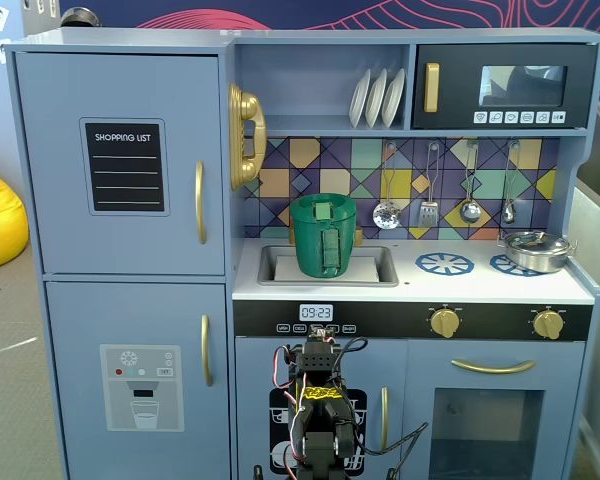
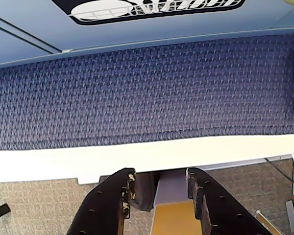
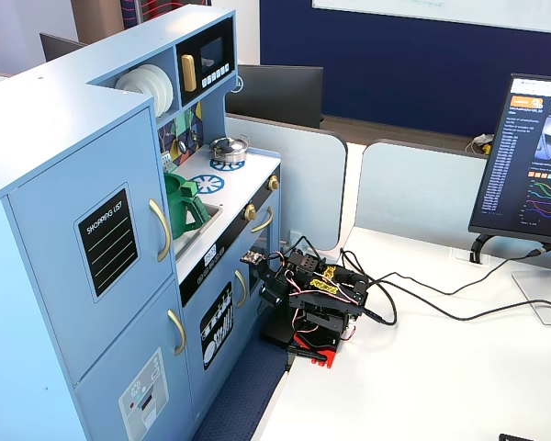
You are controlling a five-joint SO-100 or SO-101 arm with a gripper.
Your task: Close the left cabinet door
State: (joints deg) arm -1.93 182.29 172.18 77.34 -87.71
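Note:
The left cabinet door (image 1: 120,160) is light blue, with a black "SHOPPING LIST" panel and a curved gold handle (image 1: 200,202). It lies flush with the fridge front in both fixed views, seen from the side in a fixed view (image 3: 83,230). My arm (image 3: 312,299) sits folded on the white table in front of the toy kitchen, low at the bottom centre of a fixed view (image 1: 320,405) and well apart from the door. In the wrist view my gripper (image 2: 160,174) points down over the table edge. Its black jaws stand apart with nothing between them.
Below is a light-blue door with a dispenser print (image 1: 140,385). A gold toy phone (image 1: 245,135), a green pitcher (image 1: 323,235) in the sink and a black microwave (image 1: 500,87) lie to the right. Blue carpet (image 2: 147,93) borders the white table edge (image 2: 137,156). A monitor (image 3: 533,165) and cables (image 3: 422,294) sit on the table.

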